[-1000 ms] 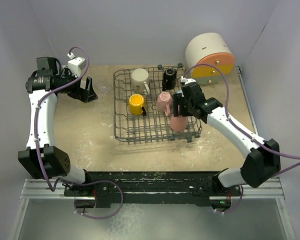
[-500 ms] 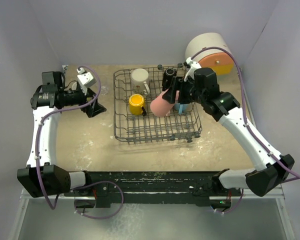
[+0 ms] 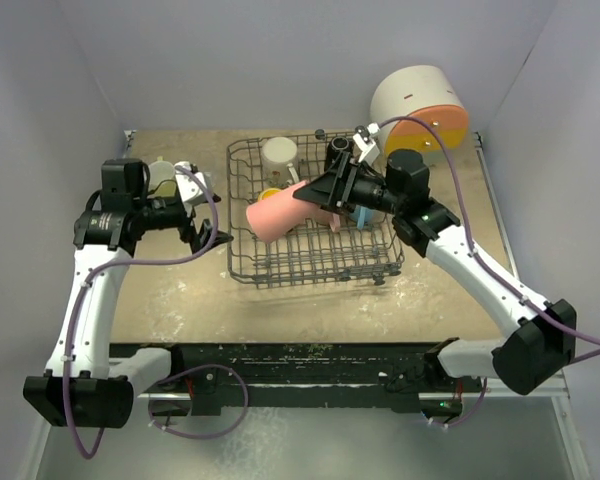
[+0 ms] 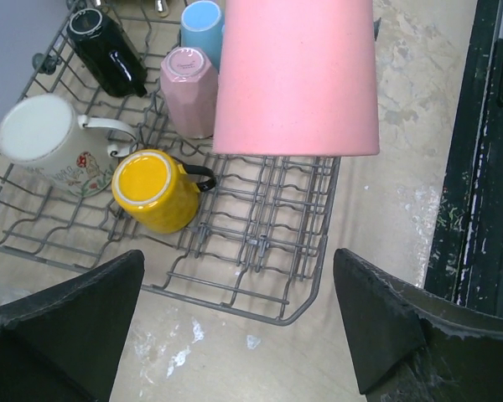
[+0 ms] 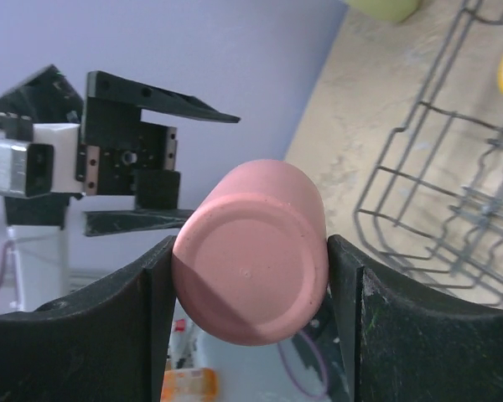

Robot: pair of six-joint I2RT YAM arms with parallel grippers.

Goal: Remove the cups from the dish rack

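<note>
My right gripper (image 3: 318, 195) is shut on the salmon cup (image 3: 277, 215) and holds it on its side above the left part of the dish rack (image 3: 310, 262). In the right wrist view the cup's base (image 5: 251, 251) sits between my two fingers. My left gripper (image 3: 208, 228) is open and empty at the rack's left edge, facing the cup. Its view shows the salmon cup (image 4: 295, 75) overhead. In the rack (image 4: 235, 251) stand the orange-yellow cup (image 4: 155, 191), cream floral mug (image 4: 46, 142), black cup (image 4: 107, 52), pink cup (image 4: 190, 88) and light blue cup (image 4: 201, 21).
A round white container with an orange drawer (image 3: 420, 105) stands at the back right. A yellow-green cup (image 3: 162, 175) sits on the table behind my left arm. Grey walls close in the table on three sides.
My right gripper lifted the salmon cup out of the rack, carried it left and tipped it on its side. My left arm swung from the far left in to the rack's left edge.
</note>
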